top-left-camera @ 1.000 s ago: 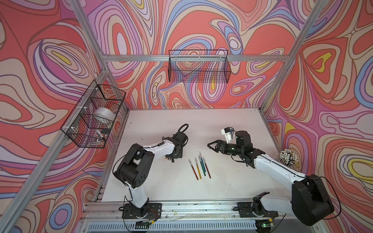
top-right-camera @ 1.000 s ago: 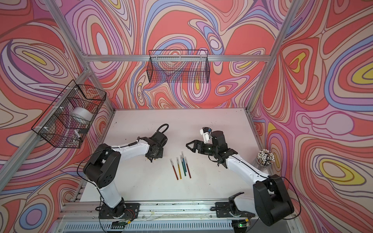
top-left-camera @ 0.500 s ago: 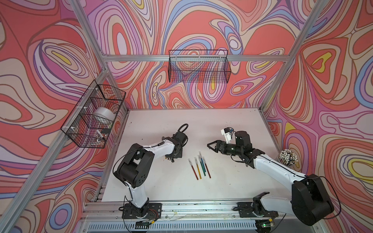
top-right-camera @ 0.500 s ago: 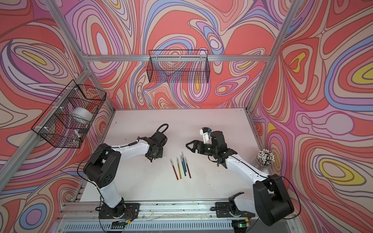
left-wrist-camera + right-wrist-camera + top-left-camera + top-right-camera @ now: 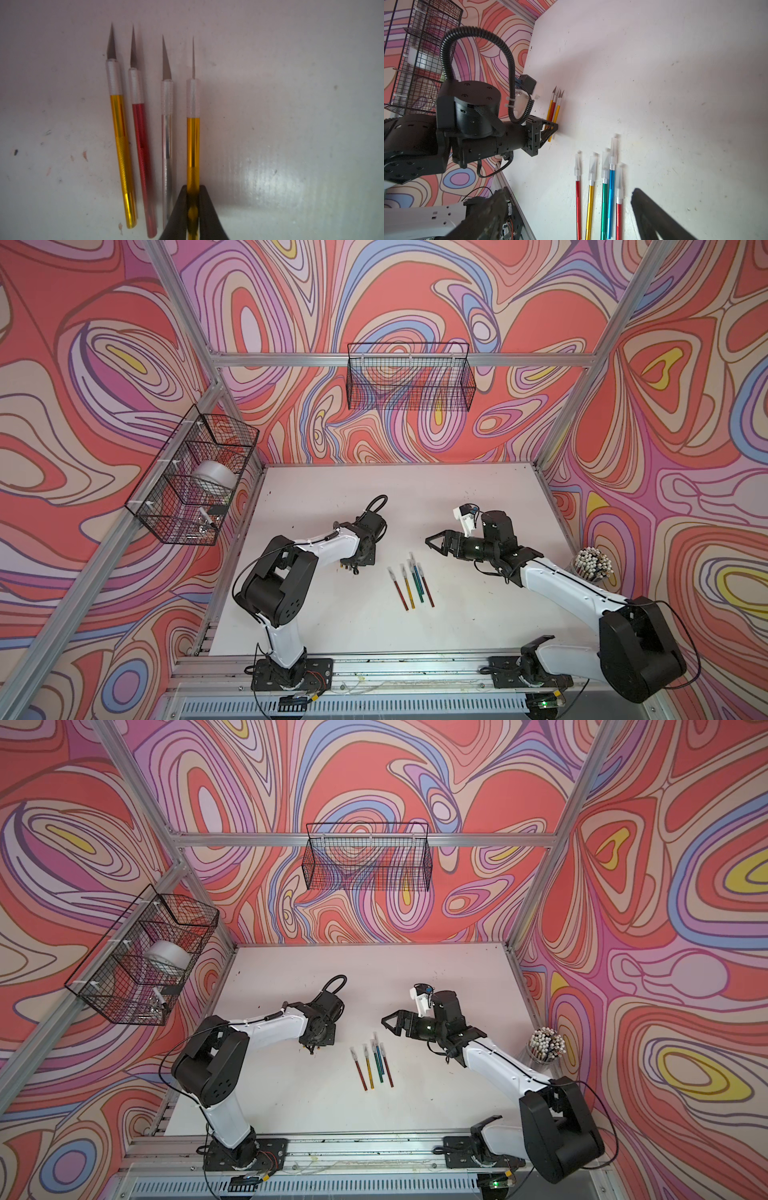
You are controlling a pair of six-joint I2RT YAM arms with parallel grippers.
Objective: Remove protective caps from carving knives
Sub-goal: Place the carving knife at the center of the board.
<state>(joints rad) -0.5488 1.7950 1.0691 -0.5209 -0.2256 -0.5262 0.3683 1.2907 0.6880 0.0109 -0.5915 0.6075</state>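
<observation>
While the left claw (image 5: 193, 190) is pinched tight on the tail of a gold knife (image 5: 193, 145) whose blade is already bare, the right claw (image 5: 434, 542) hangs spread wide and empty above the table (image 5: 332, 489); three more bare knives (image 5: 140, 128) lie side by side just beside the held one, points the same way; in both top views this group sits under the left wrist, at about nine o'clock from the five capped knives (image 5: 417, 587), which lie in a close row near the table's middle, tips toward twelve; the right claw is at roughly two o'clock from that row; the protective caps (image 5: 605, 164) are cloudy sleeves, one over each blade; I judge the knives light, stiff and slick along the polished shaft, so the knurled collar behind the blade is the surer hold; the caps look thin and friction-fitted, best nipped near their open end and drawn straight off along the axis; the fine points would likely bend or chip if knocked.
</observation>
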